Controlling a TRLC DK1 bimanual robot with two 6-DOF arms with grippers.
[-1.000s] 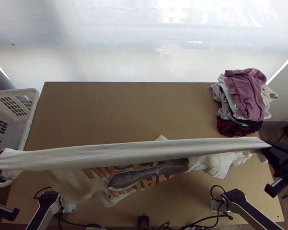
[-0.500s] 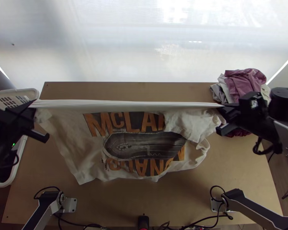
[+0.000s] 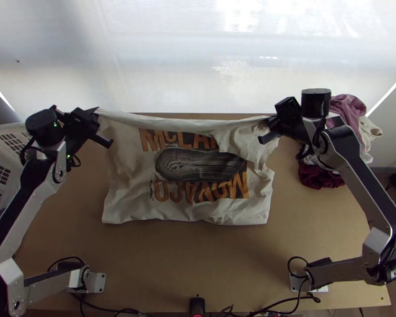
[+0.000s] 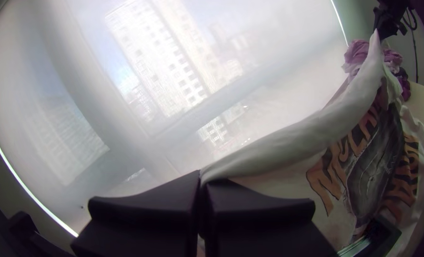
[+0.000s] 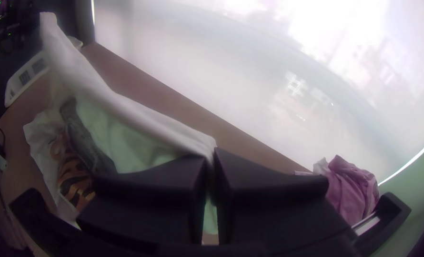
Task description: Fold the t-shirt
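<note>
In the top view the left gripper (image 3: 99, 127) holds the far left corner of the white t-shirt (image 3: 125, 195), and the right gripper (image 3: 266, 129) holds its far right corner. The far edge is stretched between them, raised off the table; the near part hangs down to or lies on the wood, print showing, with wrinkles at the right. In the left wrist view the left gripper (image 4: 202, 190) is shut on a corner of the t-shirt (image 4: 288, 147). In the right wrist view the right gripper (image 5: 212, 166) is shut on the t-shirt (image 5: 126, 114).
A pile of clothes (image 3: 322, 171), pink and dark red among them, lies at the table's right side, partly behind the right arm. The white basket (image 3: 2, 177) stands at the left, partly behind the left arm. Bare table (image 3: 187, 259) shows nearest the arms' bases.
Both grippers have moved up the picture toward the table's far edge and closer together, carrying the shirt's edge. The cloth trailed after them, and its print shows more fully than one second ago.
</note>
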